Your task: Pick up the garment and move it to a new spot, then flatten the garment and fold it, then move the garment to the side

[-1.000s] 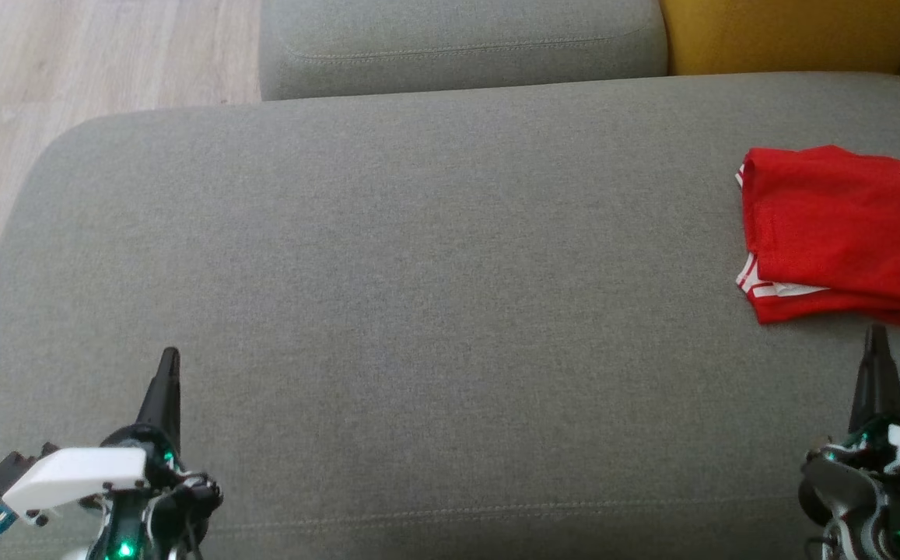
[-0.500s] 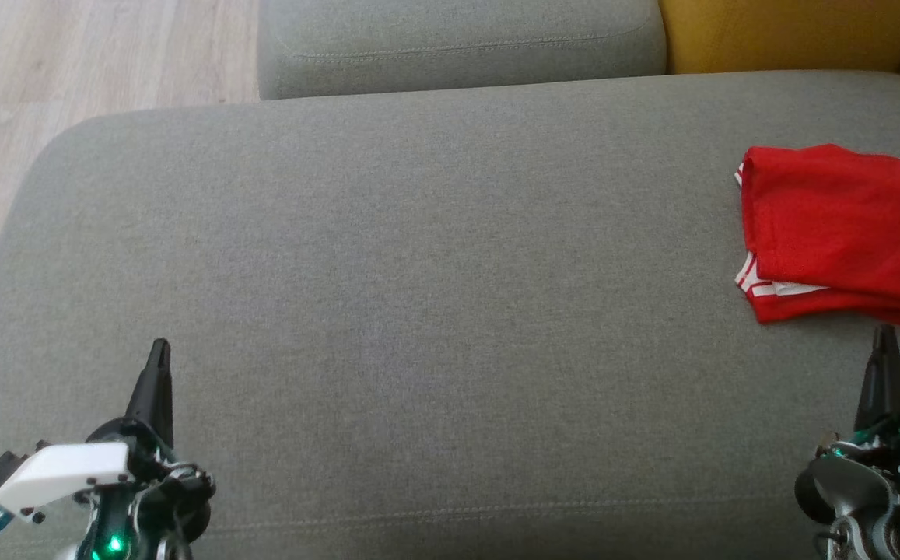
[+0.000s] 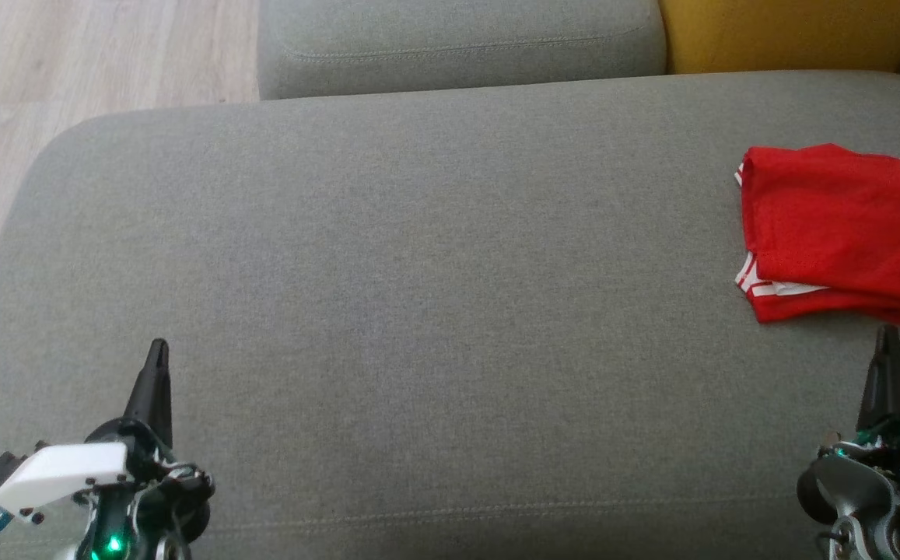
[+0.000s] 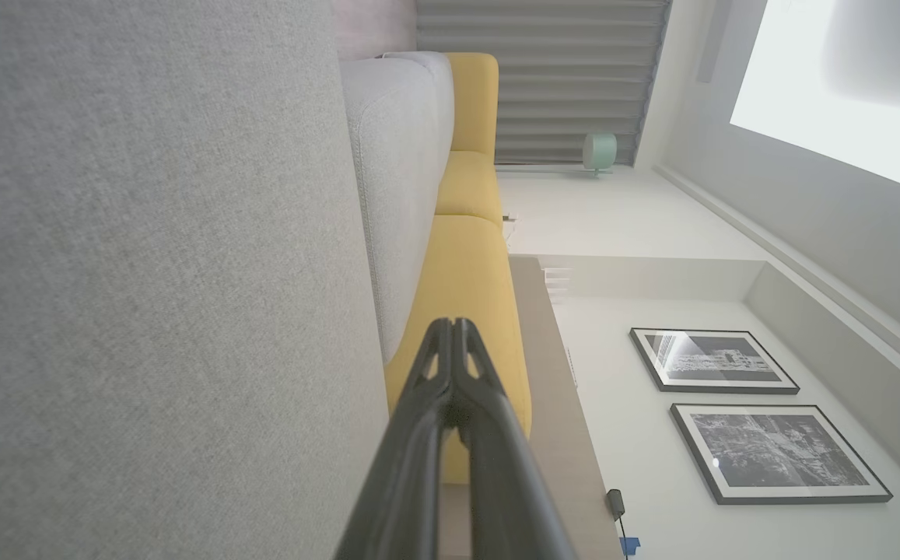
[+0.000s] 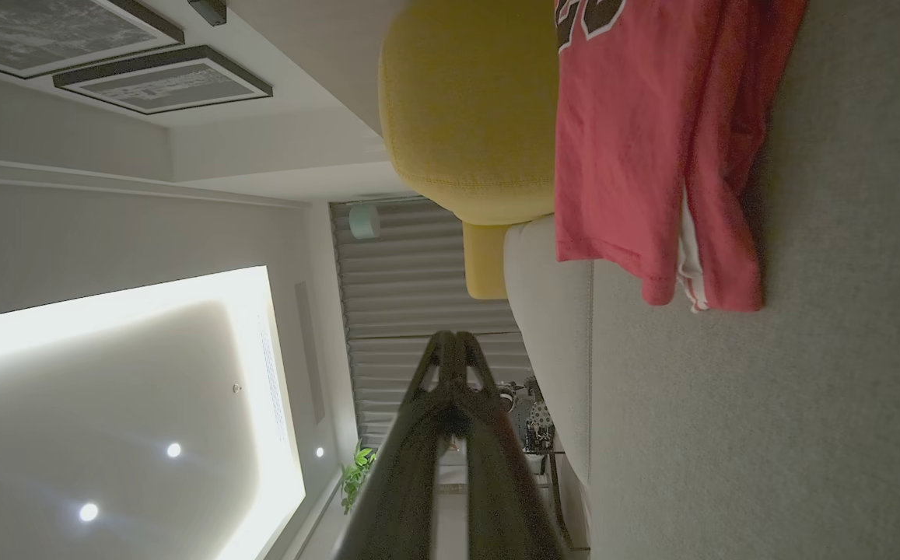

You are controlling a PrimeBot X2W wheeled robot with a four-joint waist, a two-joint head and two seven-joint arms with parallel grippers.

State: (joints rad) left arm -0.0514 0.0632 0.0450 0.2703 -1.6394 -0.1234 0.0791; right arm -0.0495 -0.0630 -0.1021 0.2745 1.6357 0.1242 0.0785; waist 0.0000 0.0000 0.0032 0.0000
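- Folded jersey (image 3: pixel 831 233) lies at right edge of grey sofa cushion (image 3: pixel 418 272)
- Closed, empty: left fingers (image 3: pixel 155 373)
- Closed, empty: right fingers (image 3: pixel 886 365), tip just beside jersey

Wide grey sofa seat (image 3: pixel 418 272), yellow cushion (image 3: pixel 784 35) behind it, pale wooden floor (image 3: pixel 68 62), framed prints (image 4: pixel 714 362) on the wall

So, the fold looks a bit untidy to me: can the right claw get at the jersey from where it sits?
Probably yes. The right claw is shut, its tip just short of the near edge of the jersey, with only bare cushion between. It would have to open first.
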